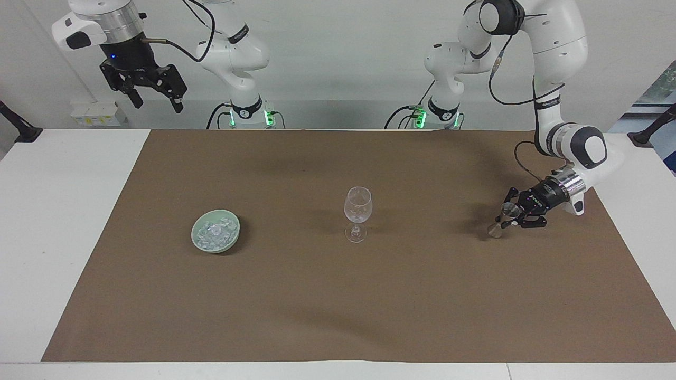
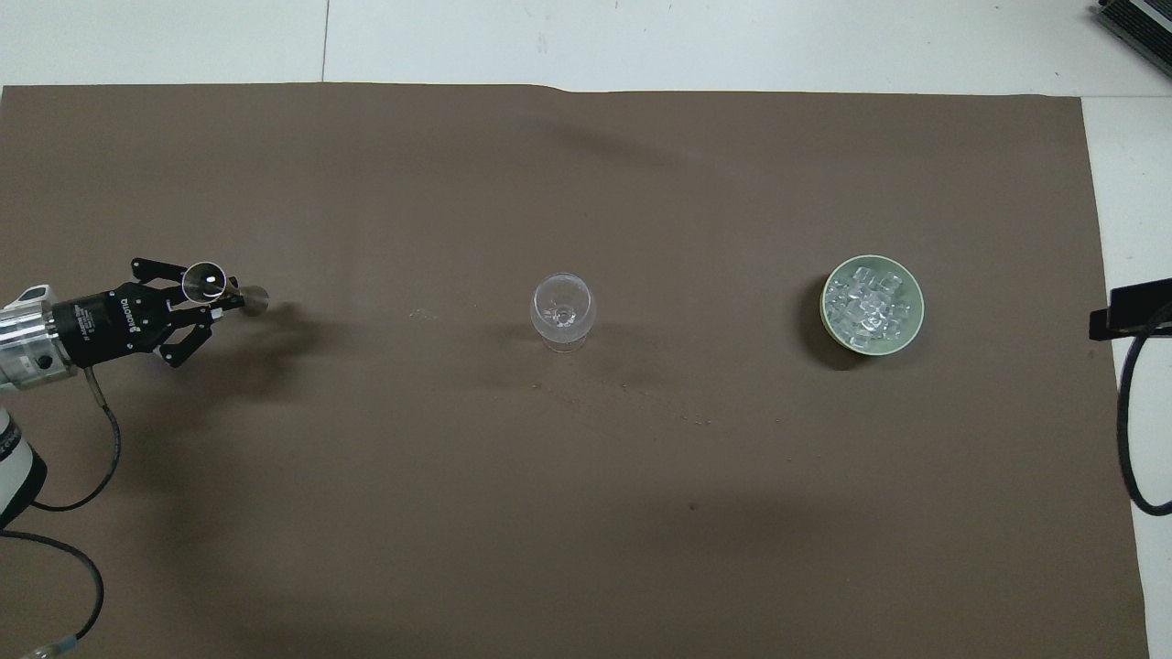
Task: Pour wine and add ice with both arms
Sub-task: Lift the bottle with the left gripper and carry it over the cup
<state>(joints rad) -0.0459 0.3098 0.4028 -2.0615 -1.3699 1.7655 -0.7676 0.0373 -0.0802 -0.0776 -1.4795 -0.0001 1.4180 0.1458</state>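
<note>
Steel jigger [image 1: 500, 219] — a small double-cone measure — is clamped at its waist in the left gripper [image 1: 515, 217], fingers closed on it; in the facing view its lower cone looks just clear of the brown mat [image 1: 338, 316] near the mat's edge at the left arm's end, though whether it touches cannot be settled. Judged step in hand: lifting the measure and carrying it to the wine glass [image 1: 358, 214] for the pour. To do this well, the jigger should be kept level, open cup uppermost, through the whole carry — any tilt before the glass would spill onto the mat. It should arrive above the rim, not beside it, since the stemmed glass stands on a narrow foot at the middle of the mat and would likely tip if knocked. The tilt should then be slow, lip over the bowl's centre. Ice [image 1: 215, 233] lies heaped as small clear chunks in a pale green bowl [image 1: 235, 230], on the mat toward the right arm's end, about level with the glass and well apart from it; untouched. Right gripper [image 1: 153, 89] waits raised near its own base, over the table's side at that end, about level with the bowl, fingers spread wide and empty — it should stay out of the carry path.
</note>
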